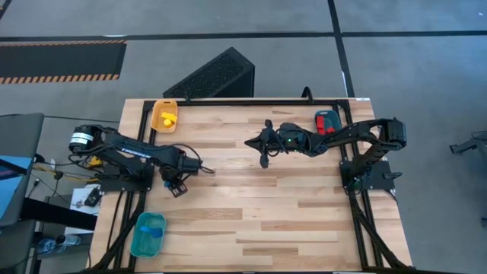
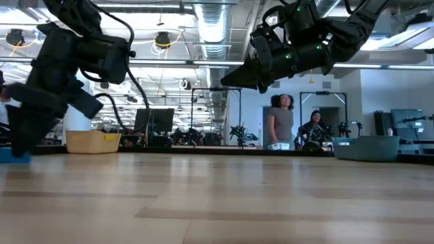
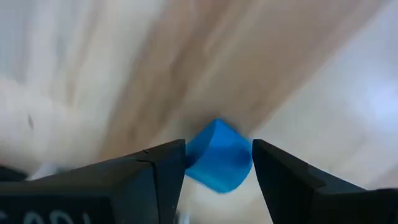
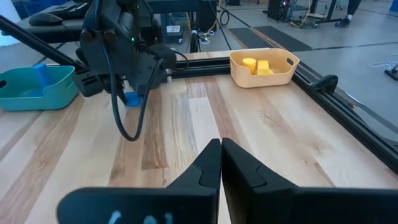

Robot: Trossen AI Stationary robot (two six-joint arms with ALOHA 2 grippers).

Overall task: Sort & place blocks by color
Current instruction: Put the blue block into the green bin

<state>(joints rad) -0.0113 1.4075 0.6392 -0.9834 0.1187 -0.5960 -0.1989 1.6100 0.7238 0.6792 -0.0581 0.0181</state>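
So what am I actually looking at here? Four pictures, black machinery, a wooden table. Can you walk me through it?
These are four cameras on one robot at the same moment. The overhead picture shows a wooden table with two dark arms, one reaching in from each side. Another camera sits at table height and looks across into the room, where people stand far behind. The other two ride on the arms' wrists and look past each arm's own fingers.

On the table are three small trays: a yellow tray with yellow blocks, a teal tray with a blue block in it, and a teal tray with red objects in it.

The left hand is low over the table, its two fingers closed on another blue block. The right hand hangs above the table, shut and empty.
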